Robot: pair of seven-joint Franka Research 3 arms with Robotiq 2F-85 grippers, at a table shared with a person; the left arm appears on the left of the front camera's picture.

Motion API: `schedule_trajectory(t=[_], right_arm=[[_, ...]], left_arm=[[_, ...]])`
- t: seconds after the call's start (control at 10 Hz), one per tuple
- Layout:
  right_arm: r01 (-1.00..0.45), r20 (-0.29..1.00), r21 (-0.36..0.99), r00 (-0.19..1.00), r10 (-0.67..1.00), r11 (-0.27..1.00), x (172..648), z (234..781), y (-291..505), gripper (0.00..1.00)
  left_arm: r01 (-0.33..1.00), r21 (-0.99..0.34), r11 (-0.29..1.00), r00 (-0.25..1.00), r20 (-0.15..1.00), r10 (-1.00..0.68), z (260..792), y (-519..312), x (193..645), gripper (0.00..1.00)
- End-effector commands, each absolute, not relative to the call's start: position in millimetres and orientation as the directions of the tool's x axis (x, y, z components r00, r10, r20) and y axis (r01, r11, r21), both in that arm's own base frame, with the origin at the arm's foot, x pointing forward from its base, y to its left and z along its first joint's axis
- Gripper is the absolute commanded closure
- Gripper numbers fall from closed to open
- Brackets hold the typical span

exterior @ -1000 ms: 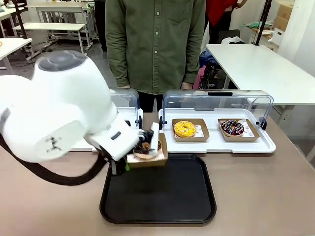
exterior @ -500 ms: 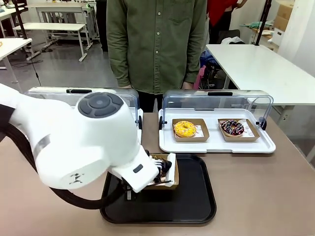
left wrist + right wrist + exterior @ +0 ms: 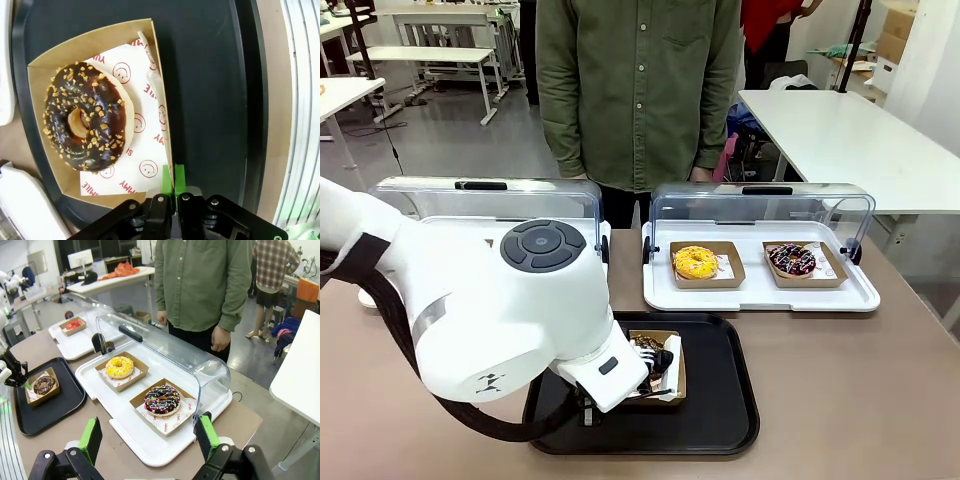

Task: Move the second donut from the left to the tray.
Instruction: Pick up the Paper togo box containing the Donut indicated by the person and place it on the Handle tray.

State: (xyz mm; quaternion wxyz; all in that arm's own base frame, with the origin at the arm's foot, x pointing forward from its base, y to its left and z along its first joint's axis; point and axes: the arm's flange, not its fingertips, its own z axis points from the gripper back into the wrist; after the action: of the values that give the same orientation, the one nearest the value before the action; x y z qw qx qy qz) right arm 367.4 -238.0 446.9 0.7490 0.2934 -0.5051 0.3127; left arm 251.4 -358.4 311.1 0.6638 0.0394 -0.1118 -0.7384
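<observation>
The chocolate-glazed donut with pale sprinkles (image 3: 85,116) lies in its small brown cardboard dish (image 3: 45,70) on white printed paper. My left gripper (image 3: 173,176) is shut on the dish's side wall, green pads pinching the cardboard edge. In the front view the donut (image 3: 650,352) and dish are low over the middle of the black tray (image 3: 720,410), half hidden by my left arm. I cannot tell whether the dish touches the tray floor. The right wrist view shows the donut (image 3: 44,384) on the tray (image 3: 62,402) at far left. My right gripper (image 3: 148,440) stands open, away from the tray.
A white tray with a raised clear lid (image 3: 760,295) holds a yellow donut (image 3: 695,262) and a dark donut with coloured sprinkles (image 3: 792,259). Another lidded white tray (image 3: 485,190) sits behind my left arm, with a red-glazed donut (image 3: 74,324). A person in a green shirt (image 3: 635,90) stands at the far side.
My left arm has swung right and toward the near side, carrying the dish and donut from the tray's back-left rim to low over the tray's middle.
</observation>
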Motion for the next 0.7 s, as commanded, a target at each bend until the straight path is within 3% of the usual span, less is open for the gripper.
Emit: schedule_trajectory(t=[0.0,0.3,0.4,0.5,0.6], right_arm=[[-0.769,0.947,0.110,0.273,0.168,0.629,368.6,448.5,-238.2,0.00],[-0.769,0.947,0.110,0.273,0.168,0.629,368.6,448.5,-238.2,0.00],[-0.769,0.947,0.110,0.273,0.168,0.629,368.6,448.5,-238.2,0.00],[-0.769,0.947,0.110,0.273,0.168,0.629,368.6,448.5,-238.2,0.00],[-0.769,0.947,0.110,0.273,0.168,0.629,368.6,448.5,-238.2,0.00]], left_arm=[[0.966,0.236,-0.103,-0.128,0.092,-0.988,307.1,-352.2,250.4,0.98],[0.971,0.216,-0.103,-0.124,0.087,-0.988,304.8,-353.9,251.9,0.98],[0.967,0.229,-0.112,-0.133,0.079,-0.988,306.7,-354.0,250.9,0.40],[0.968,0.225,-0.112,-0.133,0.083,-0.988,309.5,-353.8,251.3,0.41],[0.968,0.226,-0.108,-0.130,0.086,-0.988,315.4,-352.3,251.1,0.00]])
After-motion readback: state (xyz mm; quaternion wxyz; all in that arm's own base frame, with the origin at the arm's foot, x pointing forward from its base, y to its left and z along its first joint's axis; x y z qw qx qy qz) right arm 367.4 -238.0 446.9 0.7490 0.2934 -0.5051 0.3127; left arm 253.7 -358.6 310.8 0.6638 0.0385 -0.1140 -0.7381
